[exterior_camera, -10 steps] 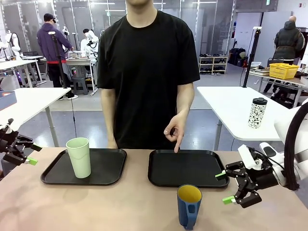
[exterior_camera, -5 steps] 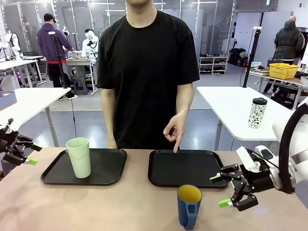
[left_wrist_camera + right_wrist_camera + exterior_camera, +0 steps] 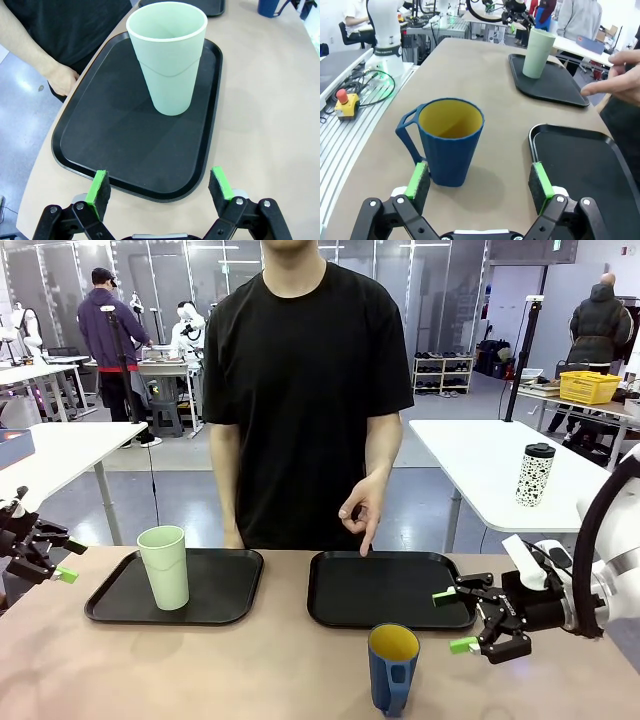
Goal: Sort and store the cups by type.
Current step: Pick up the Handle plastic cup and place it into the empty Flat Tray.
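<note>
Standing lowest, centre-right, one blue mug (image 3: 392, 668) on the table, the right gripper (image 3: 452, 620) just right of it, jaws wide. Beyond, two black trays (image 3: 390, 590) – the left tray (image 3: 110, 610) bears one mint tumbler (image 3: 165, 567). At the frame's left edge the left gripper (image 3: 68, 560), spread wide, is partly cut off.

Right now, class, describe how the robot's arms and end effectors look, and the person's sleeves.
The left end effector and right end effector are black linkage frames with two green-padded fingers each. The right arm is white, a black cable curving along it. The person wears a black short-sleeved T-shirt.
</note>
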Motion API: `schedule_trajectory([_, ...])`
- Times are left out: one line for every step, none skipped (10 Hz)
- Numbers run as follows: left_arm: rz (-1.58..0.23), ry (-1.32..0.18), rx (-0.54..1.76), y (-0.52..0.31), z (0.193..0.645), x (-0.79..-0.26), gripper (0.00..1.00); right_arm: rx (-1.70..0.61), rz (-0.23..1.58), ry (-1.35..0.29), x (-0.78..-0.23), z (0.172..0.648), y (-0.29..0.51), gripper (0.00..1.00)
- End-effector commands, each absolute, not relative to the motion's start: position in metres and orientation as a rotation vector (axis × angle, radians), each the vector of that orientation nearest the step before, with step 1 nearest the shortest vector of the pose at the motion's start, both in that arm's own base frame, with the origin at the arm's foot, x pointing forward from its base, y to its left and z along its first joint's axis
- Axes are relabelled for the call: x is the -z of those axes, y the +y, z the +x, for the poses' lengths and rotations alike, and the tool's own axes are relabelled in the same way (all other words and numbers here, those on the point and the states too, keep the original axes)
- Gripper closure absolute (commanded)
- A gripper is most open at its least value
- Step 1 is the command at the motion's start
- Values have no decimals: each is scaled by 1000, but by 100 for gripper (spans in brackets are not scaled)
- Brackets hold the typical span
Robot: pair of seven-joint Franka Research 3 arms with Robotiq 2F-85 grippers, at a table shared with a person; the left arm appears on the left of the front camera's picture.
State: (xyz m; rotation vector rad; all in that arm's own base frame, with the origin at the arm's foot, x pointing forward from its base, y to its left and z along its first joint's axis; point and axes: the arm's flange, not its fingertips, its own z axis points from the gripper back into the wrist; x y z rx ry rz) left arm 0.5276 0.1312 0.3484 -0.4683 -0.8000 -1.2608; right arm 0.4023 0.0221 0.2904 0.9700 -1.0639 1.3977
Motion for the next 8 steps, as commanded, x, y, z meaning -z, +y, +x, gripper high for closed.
schedule_trajectory([-478,-831,1273,133,531,-349,0,-1397,985,-1119,-238,395,20,0])
schedule_trajectory([-478,-831,1273,133,531,-349,0,-1397,986,-1111,-236,394,20,0])
schedule_trajectory([-478,-831,1273,133,531,-349,0,-1406,941,-1075,-237,393,23,0])
schedule_trajectory([-478,-831,1273,133,531,-349,0,-1415,865,-1028,-242,391,28,0])
schedule_trajectory([-478,-831,1273,133,531,-349,0,-1395,984,-1060,-288,403,25,0])
schedule_trajectory([-478,-831,1273,133,531,-349,0,-1395,984,-1060,-288,403,25,0])
schedule_trajectory([-478,-831,1273,133,531,-349,0,-1395,984,-1060,-288,403,25,0])
schedule_trajectory([-478,-831,1273,133,531,-349,0,-1397,959,-1041,-283,402,25,0])
